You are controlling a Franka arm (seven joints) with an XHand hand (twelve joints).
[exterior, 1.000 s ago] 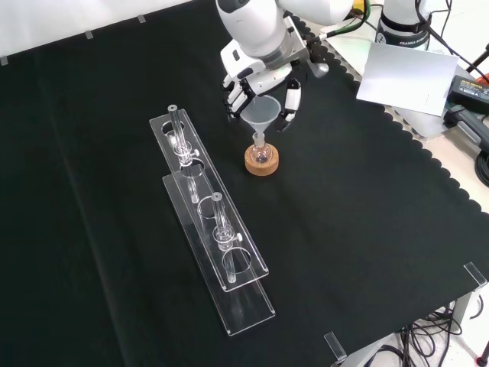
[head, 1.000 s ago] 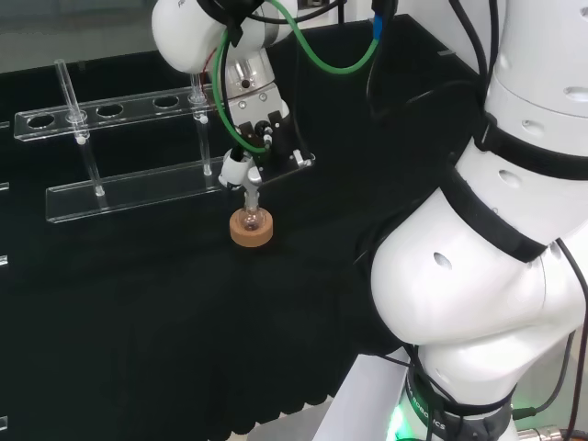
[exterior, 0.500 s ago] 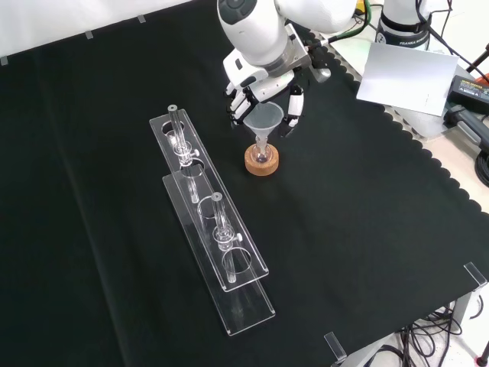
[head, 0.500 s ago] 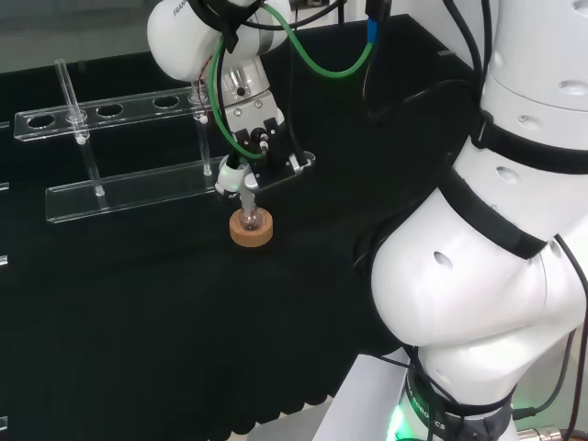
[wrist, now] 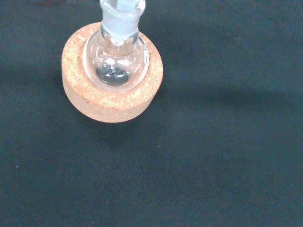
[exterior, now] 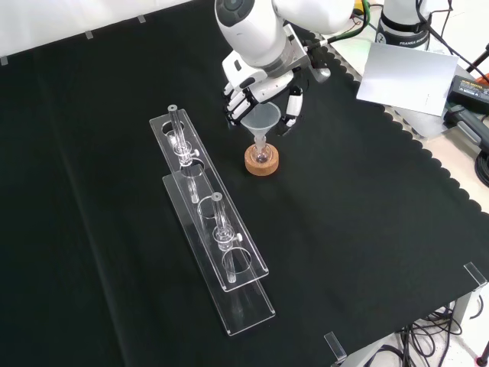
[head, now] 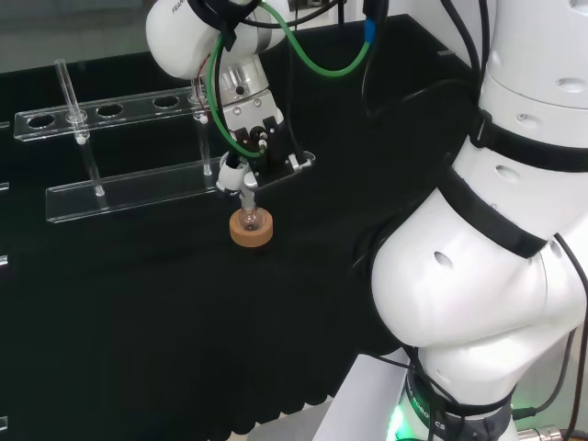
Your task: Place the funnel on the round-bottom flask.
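A small clear round-bottom flask point(exterior: 262, 155) sits upright in a cork ring point(exterior: 261, 162) on the black cloth; the wrist view shows the flask point(wrist: 116, 59) and its cork ring point(wrist: 97, 101) close up. A clear funnel point(exterior: 260, 119) stands directly over it, its stem reaching down into the flask's neck. My hand point(exterior: 263, 95) comes in from above, with fingers point(exterior: 235, 105) and thumb point(exterior: 292, 107) curled round the funnel's cone. In the head view the hand point(head: 248, 152) hangs just above the flask point(head: 248, 220) and cork ring point(head: 252, 233); the funnel is hard to make out there.
A long clear test-tube rack point(exterior: 208, 222) holding glass tubes lies left of the flask in the front view and behind it in the head view point(head: 129, 138). A white sheet point(exterior: 405, 76) lies past the cloth's scalloped edge at the upper right.
The hand has come down a little with the funnel, bringing its stem lower into the flask's neck. Flask, cork ring and rack have not moved.
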